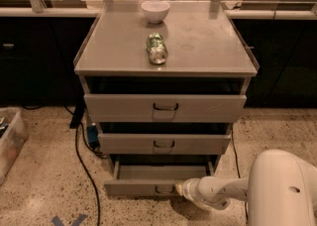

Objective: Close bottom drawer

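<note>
The grey cabinet (pixel 166 61) has three drawers. The bottom drawer (pixel 148 176) is pulled partly out, its shallow tray showing and its low front carrying a small dark wire handle (pixel 163 189). My gripper (pixel 179 189) is at the end of the white arm that reaches in from the lower right. It sits against the drawer front just right of the handle. The top drawer (pixel 165 107) and middle drawer (pixel 164 143) also stand slightly out.
A white bowl (pixel 155 11) and a can lying on its side (pixel 157 49) rest on the cabinet top. A black cable (pixel 84 165) runs over the speckled floor at the left. A clear bin (pixel 9 143) is at the far left. Dark counters stand behind.
</note>
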Tool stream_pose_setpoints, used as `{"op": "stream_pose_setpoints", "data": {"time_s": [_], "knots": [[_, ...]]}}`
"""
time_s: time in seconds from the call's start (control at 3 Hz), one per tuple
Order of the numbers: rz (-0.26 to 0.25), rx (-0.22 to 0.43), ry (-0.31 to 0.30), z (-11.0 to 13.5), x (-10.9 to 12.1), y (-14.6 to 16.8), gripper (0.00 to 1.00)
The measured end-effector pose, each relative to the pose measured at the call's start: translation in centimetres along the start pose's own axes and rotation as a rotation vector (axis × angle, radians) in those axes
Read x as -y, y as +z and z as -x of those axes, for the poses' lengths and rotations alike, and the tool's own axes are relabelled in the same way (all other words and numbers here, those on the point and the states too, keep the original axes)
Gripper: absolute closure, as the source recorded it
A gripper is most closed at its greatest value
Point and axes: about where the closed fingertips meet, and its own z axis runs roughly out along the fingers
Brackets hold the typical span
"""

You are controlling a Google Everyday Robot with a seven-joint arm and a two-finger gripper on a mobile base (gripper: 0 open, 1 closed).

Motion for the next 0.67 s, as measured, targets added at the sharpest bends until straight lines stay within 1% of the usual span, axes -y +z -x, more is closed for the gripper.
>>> {"op": "stream_pose_setpoints", "data": {"time_s": [0.33, 0.67], "knots": [[0.012, 0.004, 0.035, -1.3, -0.7, 1.8, 1.00], [-0.003, 0.013, 0.066, -1.5, 0.5, 4.0, 1.00]]}}
